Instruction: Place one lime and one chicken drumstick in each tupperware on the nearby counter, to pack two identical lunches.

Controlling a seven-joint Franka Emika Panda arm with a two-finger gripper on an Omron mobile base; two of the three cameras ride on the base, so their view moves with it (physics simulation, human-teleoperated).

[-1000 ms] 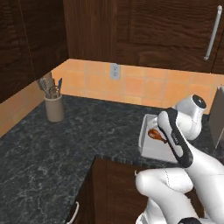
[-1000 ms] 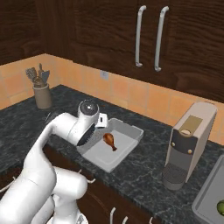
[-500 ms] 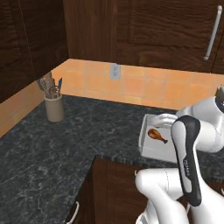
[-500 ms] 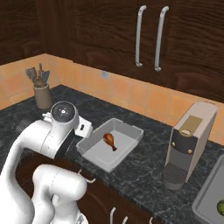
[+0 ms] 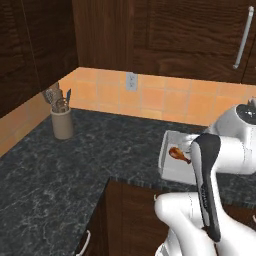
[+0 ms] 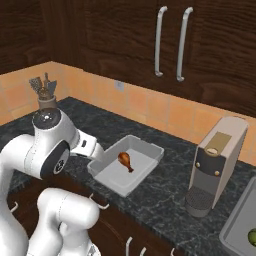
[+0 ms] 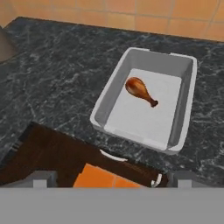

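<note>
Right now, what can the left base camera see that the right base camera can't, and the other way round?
Both base views catch the wall outlet. Only the right base view catches the coffee machine, plus a lime in a second grey tray at the corner. Both show the chicken drumstick lying in the white tupperware, the utensil crock and the counter.

No readable txt, labels, brands, nos. or signs anywhere. Coffee machine (image 6: 215, 165), utensil pot (image 5: 62, 122), wall outlet (image 5: 131, 80), cabinet doors (image 6: 200, 45), grey container (image 7: 186, 109) all plain, unmarked.
</note>
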